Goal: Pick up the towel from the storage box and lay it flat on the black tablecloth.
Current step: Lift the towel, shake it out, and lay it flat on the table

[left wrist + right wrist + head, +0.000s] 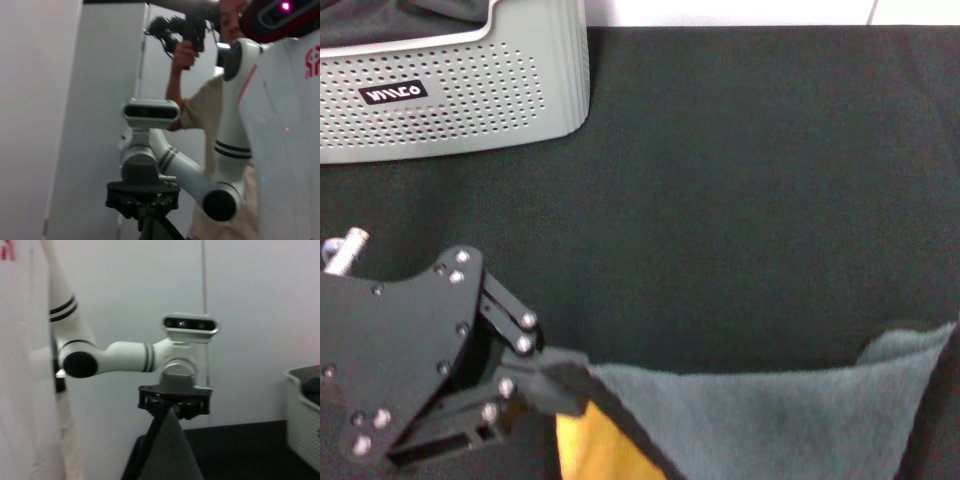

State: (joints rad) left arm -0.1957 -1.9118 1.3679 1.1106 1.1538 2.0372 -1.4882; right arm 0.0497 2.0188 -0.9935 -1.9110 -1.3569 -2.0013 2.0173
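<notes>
The towel [770, 420] is stretched out low over the black tablecloth [740, 200], dark grey face up, with its orange-yellow face [600, 450] showing underneath at the near edge. My left gripper [545, 385] is shut on its left corner; it also shows in the right wrist view [174, 407] with the towel [172, 450] hanging from it. My right gripper [145, 212] is out of the head view; the left wrist view shows it shut on a towel corner [156, 231]. The storage box [450, 90] stands at the far left.
The storage box's perforated wall also shows in the right wrist view [302, 410]. A person holding a camera rig [190, 30] stands behind my body. White wall lies beyond the table's far edge.
</notes>
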